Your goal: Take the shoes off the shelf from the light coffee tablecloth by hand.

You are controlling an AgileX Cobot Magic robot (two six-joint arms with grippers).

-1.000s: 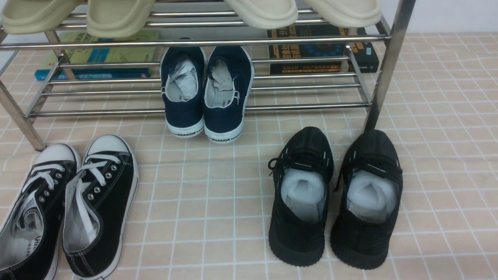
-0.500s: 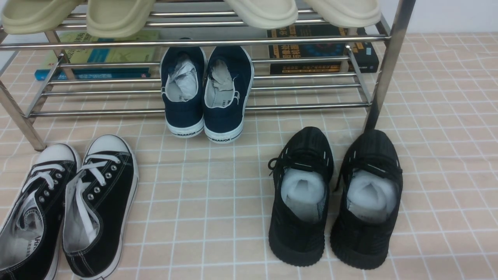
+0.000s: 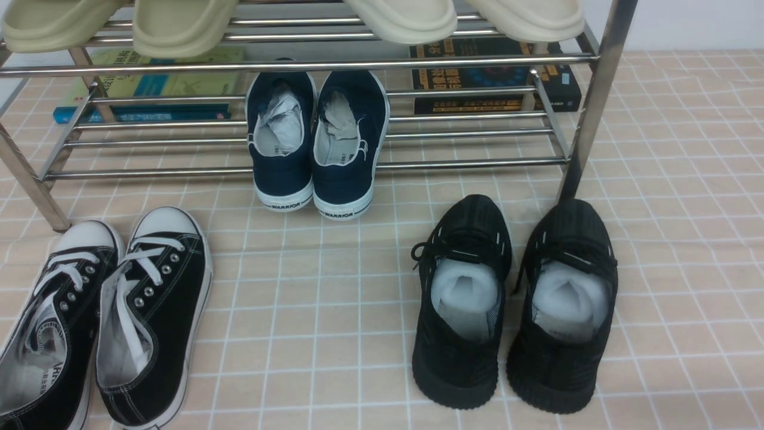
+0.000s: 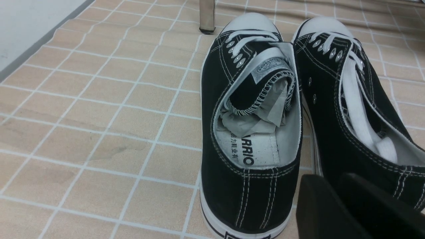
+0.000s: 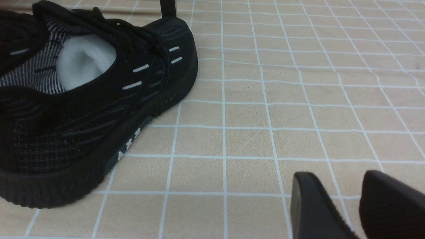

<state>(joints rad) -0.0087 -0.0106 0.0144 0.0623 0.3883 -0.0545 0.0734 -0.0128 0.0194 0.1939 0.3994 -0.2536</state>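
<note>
Shoes (image 3: 101, 316) on tablecloth (image 3: 310, 298), fwd of shelf (image 3: 298, 64).

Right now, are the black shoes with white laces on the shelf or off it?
Off. Both black shoes stand side by side on the checked tablecloth, in front of the shelf; only its leg stands near their white toes.

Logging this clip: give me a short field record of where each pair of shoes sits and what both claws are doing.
canvas sneakers: on the tablecloth, in front of the shelf's left end
navy slip-ons: lower tier, heels overhanging
black knit sneakers: on cloth, right
slippers: top tier
left claw: behind the sneakers' heels, holding nothing
right claw: open, empty, beside the knit sneaker
</note>
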